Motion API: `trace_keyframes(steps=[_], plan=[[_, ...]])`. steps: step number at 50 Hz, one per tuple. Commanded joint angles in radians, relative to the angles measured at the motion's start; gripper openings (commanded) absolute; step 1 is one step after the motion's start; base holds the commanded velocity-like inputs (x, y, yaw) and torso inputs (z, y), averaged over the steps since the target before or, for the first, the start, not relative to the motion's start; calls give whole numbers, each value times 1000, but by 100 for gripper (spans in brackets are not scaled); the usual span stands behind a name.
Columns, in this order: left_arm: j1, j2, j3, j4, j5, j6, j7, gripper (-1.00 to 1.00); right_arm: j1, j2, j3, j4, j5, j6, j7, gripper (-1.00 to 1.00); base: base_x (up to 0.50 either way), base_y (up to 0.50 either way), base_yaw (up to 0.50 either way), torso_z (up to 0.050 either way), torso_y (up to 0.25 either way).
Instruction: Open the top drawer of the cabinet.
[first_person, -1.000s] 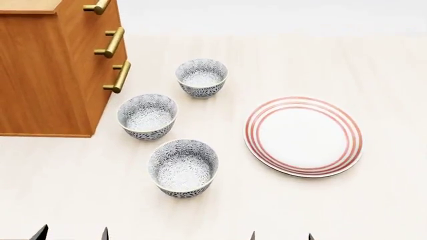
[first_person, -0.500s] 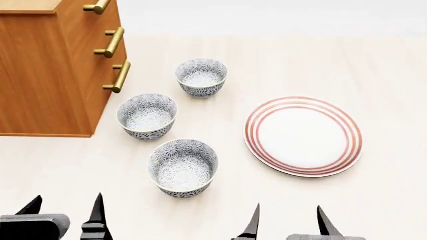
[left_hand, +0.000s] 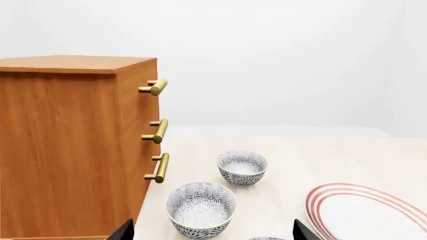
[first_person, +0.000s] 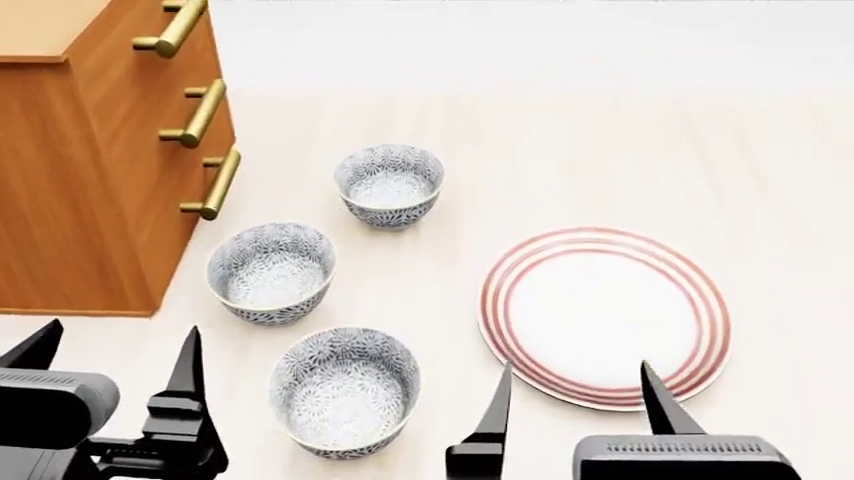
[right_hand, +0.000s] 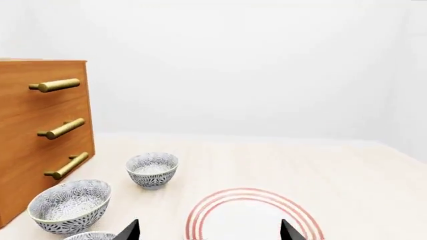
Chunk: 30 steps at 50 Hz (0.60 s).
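The cabinet (first_person: 80, 180) stands at the far left, an orange-brown wooden box with three stacked drawers. The top drawer (first_person: 120, 25) is pushed in flush, and its brass bar handle (first_person: 170, 30) sticks out toward the bowls. In the left wrist view the cabinet (left_hand: 67, 150) shows side-on with the top handle (left_hand: 157, 87) uppermost. The right wrist view shows the top drawer (right_hand: 67, 100) front and its handle (right_hand: 57, 85). My left gripper (first_person: 118, 345) is open and empty, well short of the cabinet. My right gripper (first_person: 577, 385) is open and empty over the plate's near rim.
Three patterned bowls (first_person: 388, 185) (first_person: 271, 272) (first_person: 344, 390) stand in front of the drawers. The nearest one lies between my two grippers. A white plate with red rings (first_person: 605, 315) lies to the right. The pale tabletop (first_person: 601, 130) stretches behind.
Both grippers have come up and forward into the head view, still open. The head view has shifted, so the cabinet sits further left and the bowls and plate lower.
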<state>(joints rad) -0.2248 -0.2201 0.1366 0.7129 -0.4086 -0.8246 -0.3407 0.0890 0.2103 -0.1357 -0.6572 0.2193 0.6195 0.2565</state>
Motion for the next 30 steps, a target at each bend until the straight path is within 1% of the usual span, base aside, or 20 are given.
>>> trace_keyframes(steps=[1, 12, 30], plan=[[-2, -17, 8, 34, -3, -25, -19, 100, -9, 12, -9, -31, 8, 11, 3, 100, 500, -82, 0, 0, 0], [0, -20, 13, 5, 1, -2, -18, 100, -16, 27, -37, -11, -13, -19, 2, 100, 500, -81, 0, 0, 0], [9, -32, 33, -20, 13, 22, -22, 100, -20, 39, -51, 18, -20, -46, 8, 100, 500, -2, 0, 0, 1]])
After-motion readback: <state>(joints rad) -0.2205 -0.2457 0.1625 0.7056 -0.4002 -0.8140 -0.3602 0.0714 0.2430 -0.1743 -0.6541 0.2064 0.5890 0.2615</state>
